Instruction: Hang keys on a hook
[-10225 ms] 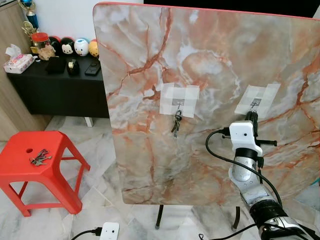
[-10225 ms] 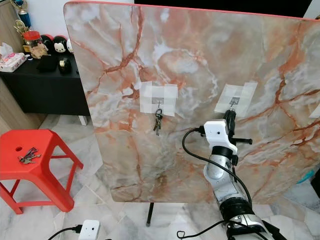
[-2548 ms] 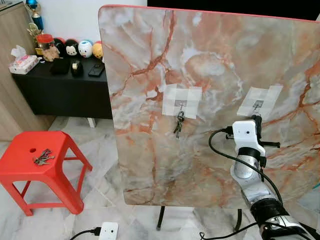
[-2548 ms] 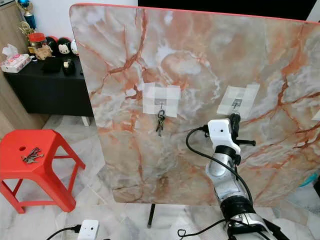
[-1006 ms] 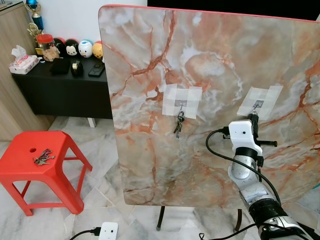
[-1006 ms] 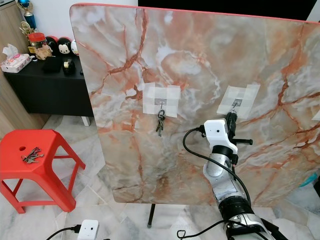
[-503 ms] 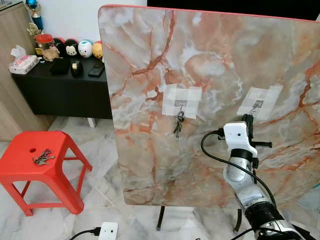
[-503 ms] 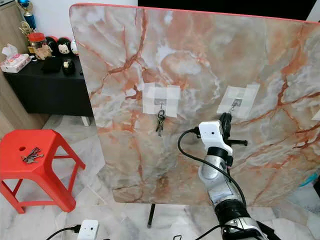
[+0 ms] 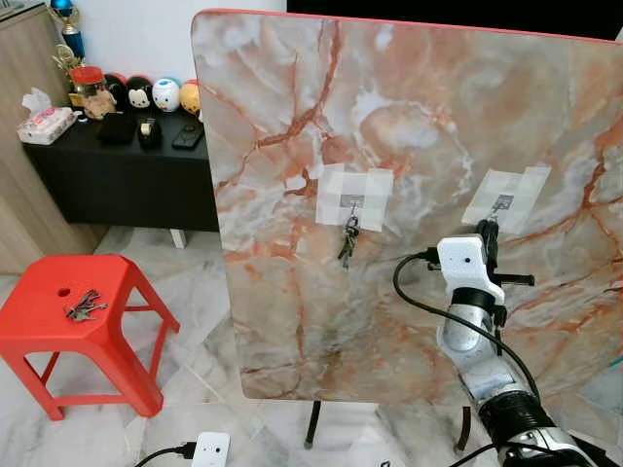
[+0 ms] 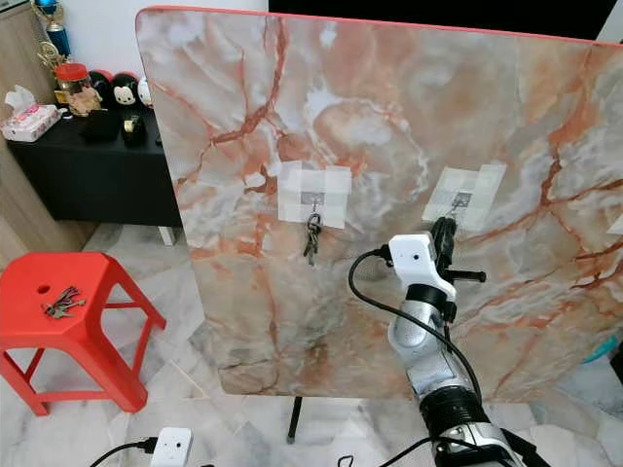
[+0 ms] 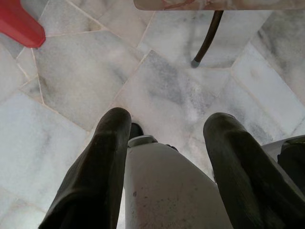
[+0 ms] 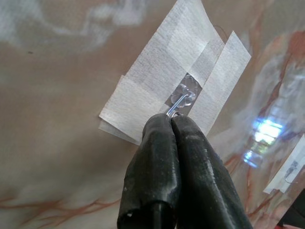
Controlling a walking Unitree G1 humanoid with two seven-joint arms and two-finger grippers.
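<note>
Right pincer [image 12: 170, 125], fingers pressed together on nothing visible, at the right-hand hook [image 12: 177, 102]. Loose keys [image 9: 80, 306] on the red stool [image 9: 39, 326], far left: judged light, rigid, jingly; best taken by the ring. Left pincer [image 11: 164, 138] spread apart, idle.

Keys [image 9: 347, 238] hanging on taped hook [image 9: 349, 202]

We see the right gripper [image 12: 171, 120] with its 2 black fingers [image 12: 155, 162] pressed flat together, their tips just beneath a small metal hook [image 12: 177, 103]. That hook sits on a clear pad fixed to the marbled board [image 12: 62, 71] by crossed strips of white tape [image 12: 162, 76]. At the far edge another taped hook [image 12: 290, 168] shows, blurred.
</note>
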